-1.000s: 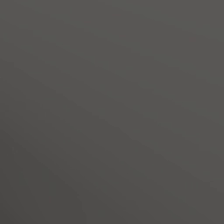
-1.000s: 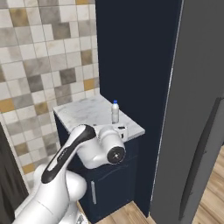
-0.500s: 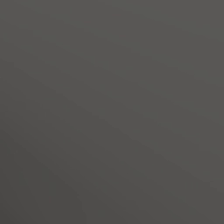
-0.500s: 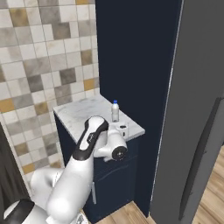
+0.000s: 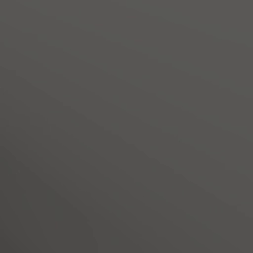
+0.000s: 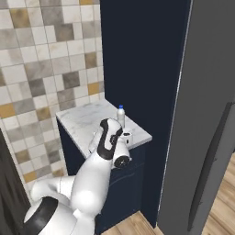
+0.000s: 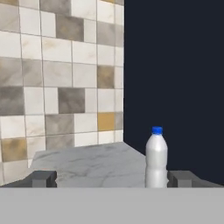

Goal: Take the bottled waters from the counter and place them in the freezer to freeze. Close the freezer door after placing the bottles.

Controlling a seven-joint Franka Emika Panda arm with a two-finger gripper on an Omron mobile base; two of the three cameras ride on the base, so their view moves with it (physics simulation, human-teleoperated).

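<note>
My claw (image 7: 111, 178) is wide open, with nothing in it. One dark finger (image 7: 43, 178) shows low on one side of my hand view and the other low on the other side. I am level with the counter (image 6: 87, 124), looking across its marble top.

The bottle (image 7: 156, 158) is the plain whitish one with a blue cap. It stands upright on the counter, near the edge and close to the dark blue cabinet wall (image 6: 142, 69). In my hand view it is not in the middle of my claw. It is off to the side, just beside one finger.

I think my job now is to line up and reach for the bottle.

What could go wrong? If I push straight ahead, that near finger may bump the bottle and tip it over. It looks tall and light, so it could roll off the counter edge. If I slide too far sideways, I may hit the cabinet wall.

The freezer door (image 6: 206, 137) is a tall grey panel to the side of the counter. I can't tell from here whether it is open.
</note>
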